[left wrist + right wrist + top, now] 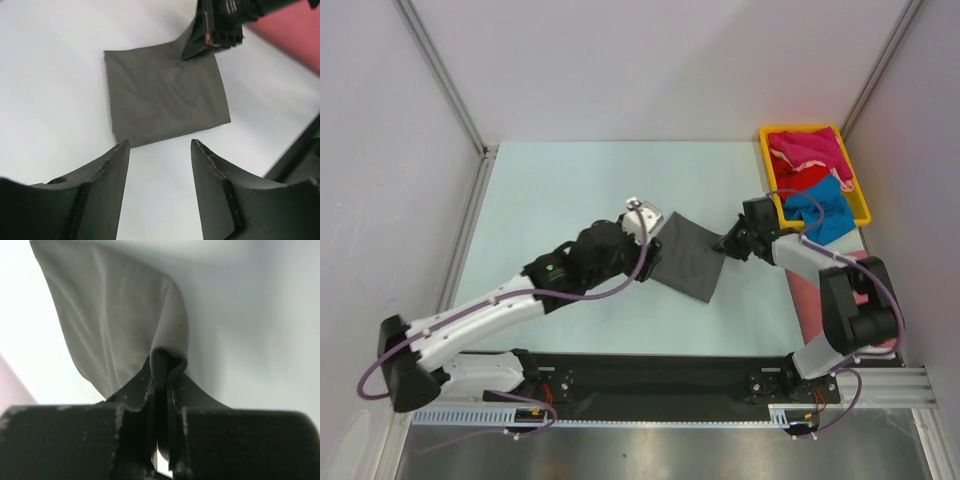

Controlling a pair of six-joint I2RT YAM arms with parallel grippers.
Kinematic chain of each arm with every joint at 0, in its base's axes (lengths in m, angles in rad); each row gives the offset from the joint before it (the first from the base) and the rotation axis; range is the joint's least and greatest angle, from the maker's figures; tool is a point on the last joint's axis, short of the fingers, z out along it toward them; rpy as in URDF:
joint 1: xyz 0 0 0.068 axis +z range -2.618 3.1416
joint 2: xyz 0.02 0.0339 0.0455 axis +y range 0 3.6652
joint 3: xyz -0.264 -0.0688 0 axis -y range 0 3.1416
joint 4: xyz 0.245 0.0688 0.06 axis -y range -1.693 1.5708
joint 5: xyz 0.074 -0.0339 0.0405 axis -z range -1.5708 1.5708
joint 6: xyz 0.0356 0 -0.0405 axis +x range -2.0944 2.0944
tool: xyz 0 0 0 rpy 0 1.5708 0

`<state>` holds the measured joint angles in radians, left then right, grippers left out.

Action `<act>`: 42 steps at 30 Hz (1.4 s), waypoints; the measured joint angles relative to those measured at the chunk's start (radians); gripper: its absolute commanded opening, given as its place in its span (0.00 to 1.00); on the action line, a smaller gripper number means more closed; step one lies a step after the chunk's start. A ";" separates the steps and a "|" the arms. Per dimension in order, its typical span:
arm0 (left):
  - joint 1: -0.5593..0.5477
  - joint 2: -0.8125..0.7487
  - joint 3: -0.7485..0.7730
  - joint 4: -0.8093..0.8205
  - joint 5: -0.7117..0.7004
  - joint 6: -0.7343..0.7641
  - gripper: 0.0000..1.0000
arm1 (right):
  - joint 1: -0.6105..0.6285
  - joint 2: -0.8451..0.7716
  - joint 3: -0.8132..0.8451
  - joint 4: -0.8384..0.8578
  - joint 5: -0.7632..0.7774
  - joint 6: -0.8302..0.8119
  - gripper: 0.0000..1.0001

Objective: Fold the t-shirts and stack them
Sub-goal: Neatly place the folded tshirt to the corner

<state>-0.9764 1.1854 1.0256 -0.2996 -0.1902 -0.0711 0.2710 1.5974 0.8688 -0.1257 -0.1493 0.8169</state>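
Note:
A dark grey t-shirt (686, 258) lies folded into a rough square on the table (560, 190), and the left wrist view shows it flat (165, 95). My right gripper (729, 243) is shut on its right corner, with a fold of the grey cloth (120, 310) pinched between the jaws (161, 371). My left gripper (160, 143) is open just short of the shirt's left edge and holds nothing; the top view shows the left gripper (648, 248) beside that edge. Magenta (805, 148), red (804, 180) and bright blue (822, 215) t-shirts lie in the tray.
The yellow tray (861, 205) stands at the back right. A salmon-pink t-shirt (808, 295) lies flat on the table under the right arm. Grey walls close in the table on the left, back and right.

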 measured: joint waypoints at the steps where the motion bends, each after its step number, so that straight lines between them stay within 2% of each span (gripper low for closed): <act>1: 0.002 -0.051 -0.017 -0.003 0.012 -0.020 0.57 | 0.005 -0.047 -0.025 -0.029 0.032 0.000 0.00; 8: 0.002 -0.293 -0.166 -0.037 0.097 -0.112 0.57 | 0.026 -0.410 -0.116 -0.362 0.279 0.042 0.00; 13: 0.004 -0.332 -0.198 -0.057 0.144 -0.112 0.57 | 0.006 -0.625 -0.143 -0.536 0.428 0.073 0.00; 16: 0.007 -0.335 -0.198 -0.057 0.169 -0.111 0.57 | -0.035 -0.684 -0.139 -0.616 0.505 0.077 0.00; 20: 0.009 -0.338 -0.198 -0.056 0.193 -0.111 0.57 | -0.088 -0.702 -0.097 -0.697 0.581 0.076 0.00; 28: 0.010 -0.347 -0.200 -0.054 0.206 -0.111 0.57 | -0.165 -0.653 0.057 -0.722 0.660 0.068 0.00; 34: 0.011 -0.347 -0.200 -0.054 0.206 -0.111 0.58 | -0.238 -0.616 0.130 -0.712 0.668 0.070 0.00; 42: 0.020 -0.339 -0.200 -0.053 0.221 -0.111 0.58 | -0.268 -0.537 0.204 -0.700 0.661 0.119 0.00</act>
<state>-0.9565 0.8463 0.8253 -0.3527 0.0307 -0.1822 0.0029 1.0599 1.0729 -0.8253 0.5114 0.9356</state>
